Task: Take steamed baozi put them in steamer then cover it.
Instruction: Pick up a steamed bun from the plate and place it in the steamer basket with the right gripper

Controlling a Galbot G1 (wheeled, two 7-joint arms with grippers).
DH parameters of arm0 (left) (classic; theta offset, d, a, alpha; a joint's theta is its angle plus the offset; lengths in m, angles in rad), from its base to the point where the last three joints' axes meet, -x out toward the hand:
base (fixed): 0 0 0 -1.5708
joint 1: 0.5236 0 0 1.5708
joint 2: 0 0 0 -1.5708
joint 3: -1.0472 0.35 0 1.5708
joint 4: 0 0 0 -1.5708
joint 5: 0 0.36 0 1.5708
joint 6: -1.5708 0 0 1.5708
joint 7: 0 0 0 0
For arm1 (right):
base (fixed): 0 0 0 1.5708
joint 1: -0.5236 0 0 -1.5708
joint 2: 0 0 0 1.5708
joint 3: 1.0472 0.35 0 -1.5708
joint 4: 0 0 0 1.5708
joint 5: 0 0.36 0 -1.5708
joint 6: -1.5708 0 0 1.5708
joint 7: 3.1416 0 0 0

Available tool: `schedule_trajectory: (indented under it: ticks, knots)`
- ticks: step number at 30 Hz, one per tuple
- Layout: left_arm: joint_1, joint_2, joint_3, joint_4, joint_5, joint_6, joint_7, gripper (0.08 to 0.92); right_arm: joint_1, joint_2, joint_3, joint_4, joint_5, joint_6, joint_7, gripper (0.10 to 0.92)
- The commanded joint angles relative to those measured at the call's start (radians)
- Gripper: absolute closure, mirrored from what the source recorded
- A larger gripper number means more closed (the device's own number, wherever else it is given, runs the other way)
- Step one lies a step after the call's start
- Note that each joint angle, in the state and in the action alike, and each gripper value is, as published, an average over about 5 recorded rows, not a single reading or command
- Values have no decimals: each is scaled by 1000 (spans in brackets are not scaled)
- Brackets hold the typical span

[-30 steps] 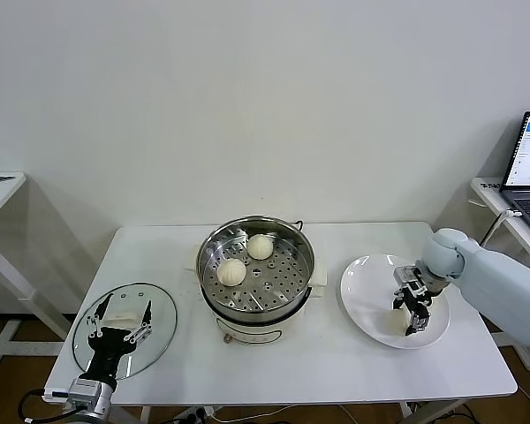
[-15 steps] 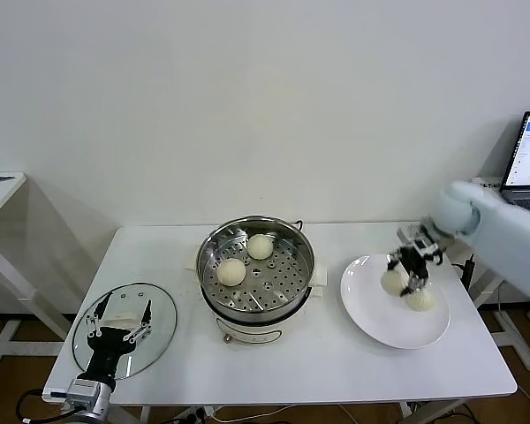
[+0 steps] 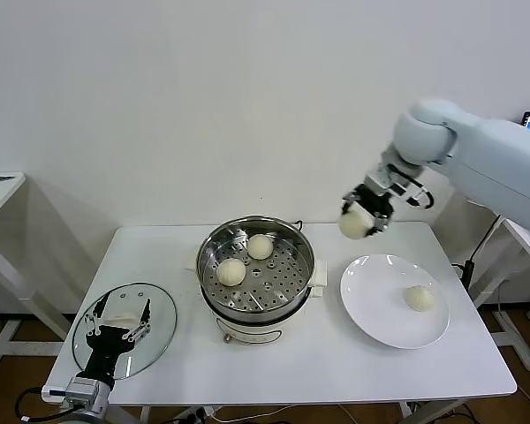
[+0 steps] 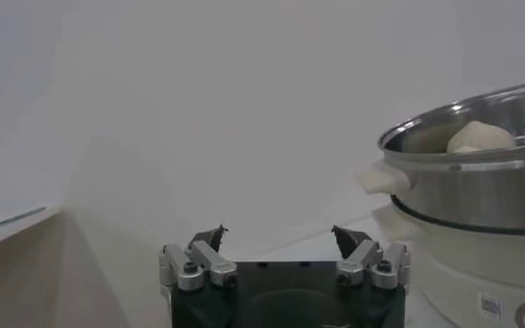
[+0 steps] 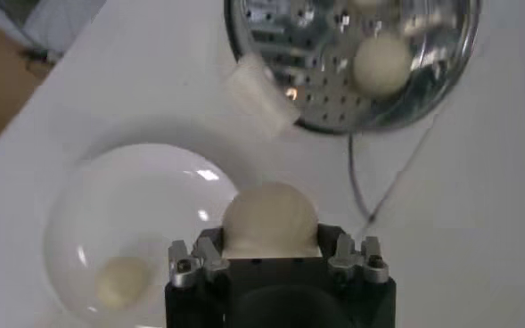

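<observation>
Head view: right gripper (image 3: 360, 218) high above the table, between steamer (image 3: 257, 265) and plate (image 3: 394, 300), closed on a bao (image 3: 354, 224). Two baos on the tray, far-left part; one more (image 3: 419, 298) on the plate. Lid (image 3: 125, 329) near left, left gripper (image 3: 117, 332) spread wide over it.

Left wrist view: fingers (image 4: 210, 241) wide apart, nothing between; steamer (image 4: 471, 178) beyond.

Right wrist view: bao (image 5: 270, 220) seated between the fingers. Judged light, soft, dents easily; hold gently across the sides. Lid likely heavier, breakable; take by its handle.
</observation>
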Motion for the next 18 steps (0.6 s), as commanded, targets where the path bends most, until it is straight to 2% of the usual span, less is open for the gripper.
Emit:
schedule_trajectory:
  ticks: [1, 10, 18]
  knots:
    - [-5, 1, -6, 13, -3, -3, 3, 177, 95, 230, -94, 31, -115, 228, 114, 338]
    - [-14, 7, -12, 27, -13, -3, 10, 177, 13, 326, -135, 20, -161, 321, 148, 338]
    - [-22, 9, -16, 39, -21, -3, 14, 177, -45, 351, -149, 36, -152, 338, 159, 338]
